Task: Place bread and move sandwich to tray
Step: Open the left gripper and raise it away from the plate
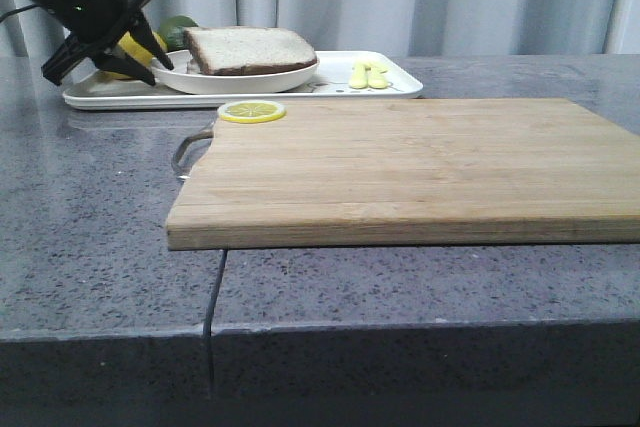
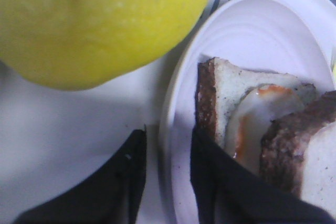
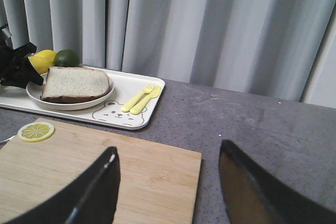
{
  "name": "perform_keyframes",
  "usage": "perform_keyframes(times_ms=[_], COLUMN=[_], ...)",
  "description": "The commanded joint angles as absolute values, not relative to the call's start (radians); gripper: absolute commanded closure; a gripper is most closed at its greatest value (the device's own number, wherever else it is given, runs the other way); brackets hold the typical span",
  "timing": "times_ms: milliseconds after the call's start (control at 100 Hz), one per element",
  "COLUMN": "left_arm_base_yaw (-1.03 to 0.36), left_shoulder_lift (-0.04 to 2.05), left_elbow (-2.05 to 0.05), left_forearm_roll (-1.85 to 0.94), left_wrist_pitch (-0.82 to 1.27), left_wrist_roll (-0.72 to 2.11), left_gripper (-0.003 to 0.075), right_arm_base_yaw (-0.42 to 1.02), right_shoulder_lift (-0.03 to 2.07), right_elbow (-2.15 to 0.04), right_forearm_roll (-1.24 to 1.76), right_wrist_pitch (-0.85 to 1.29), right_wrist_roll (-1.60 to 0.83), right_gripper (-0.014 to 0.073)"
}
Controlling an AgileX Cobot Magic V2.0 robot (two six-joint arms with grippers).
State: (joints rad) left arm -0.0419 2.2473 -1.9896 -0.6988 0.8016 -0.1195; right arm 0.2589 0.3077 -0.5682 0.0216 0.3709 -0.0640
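Observation:
The sandwich (image 1: pixel 250 50) lies on a round white plate (image 1: pixel 250 80), and the plate stands on the white tray (image 1: pixel 395 84). The thick pale bread (image 2: pixel 310 156) sits on top, partly covering the fried egg (image 2: pixel 257 116) on the lower slice. My left gripper (image 1: pixel 160 69) is at the plate's left rim. In the left wrist view its fingers (image 2: pixel 168 135) are open and straddle the rim (image 2: pixel 173 98), with gaps on both sides. My right gripper (image 3: pixel 168 148) is open and empty above the right end of the wooden board (image 3: pixel 105 166). It is out of the front view.
A lemon (image 2: pixel 100 19) and a lime (image 1: pixel 180 25) lie on the tray behind my left gripper. A yellow fork and spoon (image 1: pixel 368 75) lie on the tray's right part. A lemon slice (image 1: pixel 251 111) sits on the wooden board (image 1: pixel 400 167). Curtains hang behind the table.

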Motion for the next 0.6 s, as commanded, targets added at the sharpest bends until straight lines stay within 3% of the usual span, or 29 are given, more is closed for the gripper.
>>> perform_keyframes(times_ms=[0,320,590], left_arm_base_yaw=[-0.050,-0.039,-0.026], left_shoulder_lift=[2.181,2.158,2.139], left_elbow=[-2.026,-2.102,-2.283], left_forearm_roll=[-0.743,-0.691,-0.498], left_wrist_pitch=[0.784,0.824,1.025], left_wrist_roll=[-0.128,-0.128,-0.128], left_gripper=[0.0398,0.0370,0.0370], right_arm_base_yaw=[0.252,0.252,0.252], right_shoulder_lift=[0.317,0.317,0.317], right_elbow=[-0.592,-0.592,-0.592], right_forearm_roll=[0.016,0.016,0.016], right_wrist_pitch=[0.276,0.276,0.276], right_wrist_roll=[-0.070,-0.070,-0.070], right_gripper=[0.0169,0.0169,0.0169])
